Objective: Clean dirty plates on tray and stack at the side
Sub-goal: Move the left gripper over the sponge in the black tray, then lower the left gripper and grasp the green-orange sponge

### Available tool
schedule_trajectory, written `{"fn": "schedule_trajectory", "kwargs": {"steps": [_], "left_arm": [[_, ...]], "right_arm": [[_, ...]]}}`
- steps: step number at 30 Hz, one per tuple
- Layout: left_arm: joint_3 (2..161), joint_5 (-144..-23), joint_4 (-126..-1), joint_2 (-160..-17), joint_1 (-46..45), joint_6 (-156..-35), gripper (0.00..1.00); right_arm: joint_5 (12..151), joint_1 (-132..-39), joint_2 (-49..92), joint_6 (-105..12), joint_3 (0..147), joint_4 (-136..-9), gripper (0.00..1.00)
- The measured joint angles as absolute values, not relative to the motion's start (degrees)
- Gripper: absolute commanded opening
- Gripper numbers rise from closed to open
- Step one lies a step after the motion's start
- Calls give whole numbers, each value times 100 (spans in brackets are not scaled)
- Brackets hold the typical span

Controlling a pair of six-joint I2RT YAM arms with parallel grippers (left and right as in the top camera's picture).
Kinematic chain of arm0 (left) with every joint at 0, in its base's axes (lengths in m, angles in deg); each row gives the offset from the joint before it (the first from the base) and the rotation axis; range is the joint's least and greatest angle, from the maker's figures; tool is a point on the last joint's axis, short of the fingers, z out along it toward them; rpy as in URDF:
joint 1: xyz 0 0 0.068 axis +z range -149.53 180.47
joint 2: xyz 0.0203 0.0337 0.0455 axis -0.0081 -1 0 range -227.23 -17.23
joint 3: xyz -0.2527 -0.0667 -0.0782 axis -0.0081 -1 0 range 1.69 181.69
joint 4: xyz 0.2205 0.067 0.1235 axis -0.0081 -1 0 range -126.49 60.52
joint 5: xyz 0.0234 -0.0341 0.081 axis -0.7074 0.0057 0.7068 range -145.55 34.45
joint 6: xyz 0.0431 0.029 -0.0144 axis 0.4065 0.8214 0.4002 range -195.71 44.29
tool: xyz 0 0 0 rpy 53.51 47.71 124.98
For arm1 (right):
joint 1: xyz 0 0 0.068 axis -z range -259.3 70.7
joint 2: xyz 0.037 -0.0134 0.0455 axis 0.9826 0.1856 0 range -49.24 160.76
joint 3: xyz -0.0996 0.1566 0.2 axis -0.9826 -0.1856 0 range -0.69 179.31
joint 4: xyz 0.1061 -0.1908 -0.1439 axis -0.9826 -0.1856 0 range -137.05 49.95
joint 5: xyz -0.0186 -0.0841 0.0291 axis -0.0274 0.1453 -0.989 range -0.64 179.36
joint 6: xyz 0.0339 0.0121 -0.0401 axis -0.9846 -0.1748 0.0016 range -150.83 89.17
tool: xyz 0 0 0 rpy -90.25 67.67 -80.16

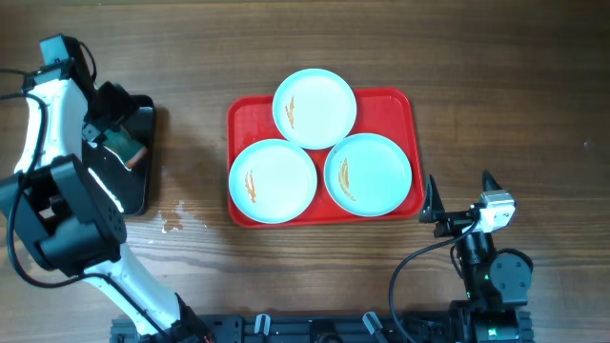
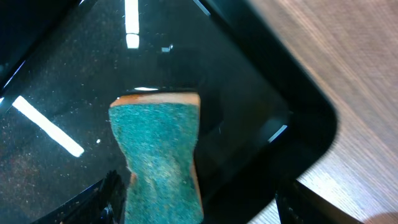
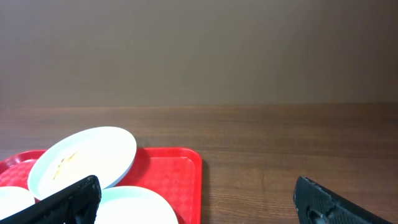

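Three pale plates with orange-brown streaks lie on the red tray [image 1: 405, 105]: one at the back [image 1: 315, 108], one front left [image 1: 273, 180], one front right [image 1: 368, 173]. My left gripper [image 1: 117, 120] hangs over a black tray at the left, open above a green sponge [image 2: 158, 149] that lies on the tray beside the left finger. My right gripper [image 1: 460, 203] is open and empty, just right of the red tray's front right corner. The right wrist view shows the red tray [image 3: 180, 180] and the back plate [image 3: 87, 155].
The glossy black tray [image 1: 143, 186] sits at the table's left edge and fills the left wrist view [image 2: 236, 81]. A small wet patch [image 1: 176, 221] marks the wood between the two trays. Bare wood lies right of the red tray.
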State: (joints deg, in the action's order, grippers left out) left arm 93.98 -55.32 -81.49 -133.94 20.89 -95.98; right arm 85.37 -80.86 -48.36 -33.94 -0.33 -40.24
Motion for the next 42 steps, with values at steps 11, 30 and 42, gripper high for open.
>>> {"fn": "schedule_trajectory", "kwargs": {"steps": [11, 30, 42], "left_arm": [[9372, -5460, -8189, -13523, 2139, -9670, 71], [8804, -5106, -7802, -13827, 2139, -9898, 50], [8804, -5089, -7804, -13827, 2137, -9917, 4]], "right_arm": [[8539, -8086, -4836, -3394, -33, -4024, 100], [8539, -8086, -4836, -3394, -33, -4024, 100], [8539, -8086, -4836, -3394, -33, -4024, 100]]}}
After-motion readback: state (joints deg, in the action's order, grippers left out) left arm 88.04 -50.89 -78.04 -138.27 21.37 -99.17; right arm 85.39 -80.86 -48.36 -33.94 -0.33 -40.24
